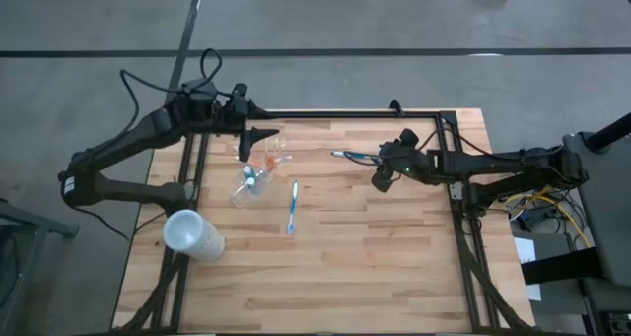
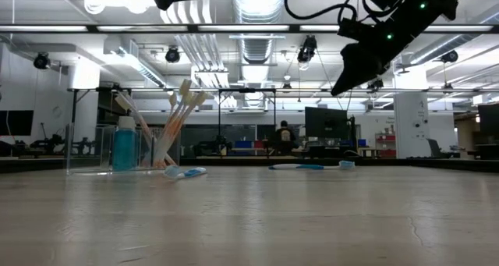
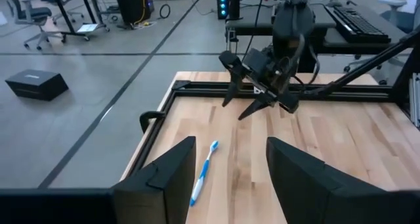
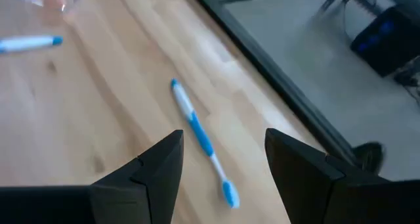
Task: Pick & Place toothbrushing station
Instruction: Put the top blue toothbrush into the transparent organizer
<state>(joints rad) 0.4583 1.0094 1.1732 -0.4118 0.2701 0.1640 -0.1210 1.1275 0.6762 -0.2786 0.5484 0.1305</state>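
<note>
A small clear tumbler (image 1: 245,190) stands upright on the wooden table at the left, with several white-orange toothbrushes (image 2: 178,114) leaning in it and a blue bottle with a white cap upright. One white-blue toothbrush (image 1: 293,208) lies flat near it. A second white-blue toothbrush (image 1: 352,157) lies flat toward the far edge. My left gripper (image 1: 258,139) is open and empty in the air, on the far side of the tumbler. My right gripper (image 1: 380,178) is open and empty above the table, just right of the second toothbrush (image 4: 200,138), which shows between its fingers.
A larger frosted whitish cup (image 1: 192,233) lies at the table's left edge. A black metal frame (image 1: 345,114) runs along the far edge and down both sides. Bare wood fills the near half of the table (image 1: 325,277).
</note>
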